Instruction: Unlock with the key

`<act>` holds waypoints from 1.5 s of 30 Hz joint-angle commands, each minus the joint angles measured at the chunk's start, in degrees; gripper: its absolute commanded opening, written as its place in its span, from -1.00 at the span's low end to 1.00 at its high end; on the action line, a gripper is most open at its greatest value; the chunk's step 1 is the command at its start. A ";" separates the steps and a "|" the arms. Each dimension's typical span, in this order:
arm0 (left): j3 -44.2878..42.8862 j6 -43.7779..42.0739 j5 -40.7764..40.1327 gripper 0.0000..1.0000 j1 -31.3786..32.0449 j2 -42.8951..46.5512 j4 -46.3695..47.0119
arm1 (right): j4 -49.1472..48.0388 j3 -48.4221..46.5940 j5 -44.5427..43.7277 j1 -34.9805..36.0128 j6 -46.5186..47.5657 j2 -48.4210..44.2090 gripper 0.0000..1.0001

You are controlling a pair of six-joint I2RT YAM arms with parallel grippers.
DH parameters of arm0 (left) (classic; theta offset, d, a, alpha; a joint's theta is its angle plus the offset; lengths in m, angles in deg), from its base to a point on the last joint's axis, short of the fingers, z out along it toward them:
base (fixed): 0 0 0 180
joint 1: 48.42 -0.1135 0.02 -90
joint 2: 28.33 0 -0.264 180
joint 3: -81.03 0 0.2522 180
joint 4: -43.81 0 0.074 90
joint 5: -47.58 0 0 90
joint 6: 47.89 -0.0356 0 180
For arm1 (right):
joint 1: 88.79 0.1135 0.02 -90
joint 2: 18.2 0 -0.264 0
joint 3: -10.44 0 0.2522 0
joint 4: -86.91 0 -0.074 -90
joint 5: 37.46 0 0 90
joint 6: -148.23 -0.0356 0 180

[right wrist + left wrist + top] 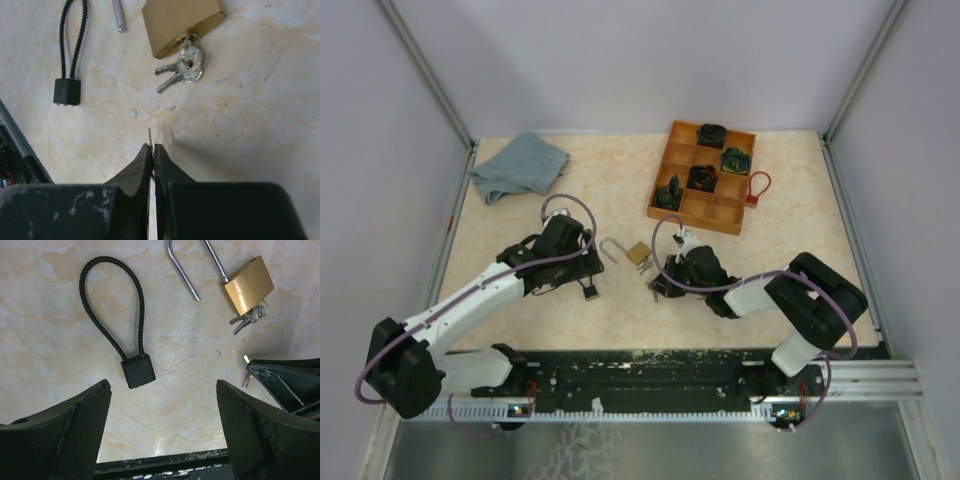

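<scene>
Left jaws (162, 384) gape wide over the counter (45, 345), with a black cable lock (137, 371) lying just ahead between them. Right jaws (152, 147) are pinched shut on a thin metal strip (149, 135). Ahead of them lies the brass padlock (180, 20), its shackle swung free and its keys (186, 65) bunched at its base.

The counter (620, 190) is pale, marbled stone. A crumpled blue-grey cloth (520, 165) lies at its far left and an orange compartment tray (728, 212) at the far right, with a red cable lock (757, 187) just beside the tray. Mid-counter lies a brass padlock (248, 284), its shackle swung open and keys (185, 65) bunched at its base. A black cable lock (137, 371) lies to its left, apart from it.
</scene>
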 commanded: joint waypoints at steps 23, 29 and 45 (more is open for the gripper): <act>13.86 -11.56 30.40 0.63 -0.45 12.81 34.80 | -15.31 4.14 22.66 -1.60 11.92 -16.14 -1.00; 17.77 -11.53 33.82 0.48 -0.42 16.85 41.03 | -22.55 5.18 26.81 -2.34 8.16 -17.82 -1.00; 22.70 -7.80 44.62 0.17 -0.41 16.51 56.42 | -30.02 3.52 32.17 -2.26 -1.61 -18.18 -1.00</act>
